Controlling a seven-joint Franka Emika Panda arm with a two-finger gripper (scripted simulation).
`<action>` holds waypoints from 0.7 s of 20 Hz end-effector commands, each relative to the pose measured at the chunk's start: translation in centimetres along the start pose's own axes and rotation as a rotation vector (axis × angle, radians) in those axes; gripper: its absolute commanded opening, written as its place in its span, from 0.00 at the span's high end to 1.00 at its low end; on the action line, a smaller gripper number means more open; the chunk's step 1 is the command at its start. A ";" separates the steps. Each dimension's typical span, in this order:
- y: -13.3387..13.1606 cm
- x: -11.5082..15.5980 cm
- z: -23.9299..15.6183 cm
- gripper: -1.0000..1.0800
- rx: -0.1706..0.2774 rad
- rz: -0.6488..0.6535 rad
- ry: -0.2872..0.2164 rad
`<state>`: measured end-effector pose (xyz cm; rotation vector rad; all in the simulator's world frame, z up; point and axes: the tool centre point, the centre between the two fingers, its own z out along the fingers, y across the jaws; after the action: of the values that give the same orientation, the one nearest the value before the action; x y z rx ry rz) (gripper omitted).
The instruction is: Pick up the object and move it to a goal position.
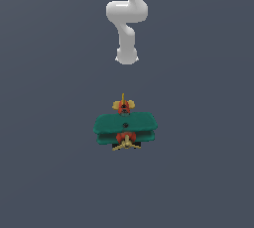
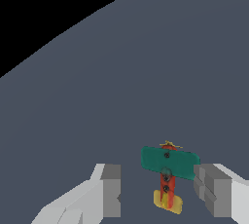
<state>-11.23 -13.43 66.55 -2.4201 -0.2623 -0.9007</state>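
Your gripper (image 2: 159, 196) hangs spread wide, blocky grey fingers (image 2: 112, 191) flanking the toy biplane (image 2: 169, 161), smooth green wings, flat grey floor (image 1: 49, 172) open all round.

The toy plane (image 1: 125, 129) sits on the floor (image 1: 44, 172), below the arm (image 1: 126, 19) in the exterior view and apart from it. In the wrist view, the plane (image 2: 169, 162) lies between the spread fingers (image 2: 111, 191) of the gripper (image 2: 160, 194), nearer one finger, touching neither.
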 end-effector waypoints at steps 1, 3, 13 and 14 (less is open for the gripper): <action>0.9 0.1 -0.7 0.38 0.034 0.002 0.020; 1.7 0.1 -1.1 0.38 0.061 0.006 0.034; 6.3 -0.2 -1.9 0.38 0.195 0.031 0.096; 6.8 -0.3 -1.9 0.38 0.209 0.035 0.102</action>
<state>-10.28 -19.53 65.10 -2.1983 -0.2620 -0.9285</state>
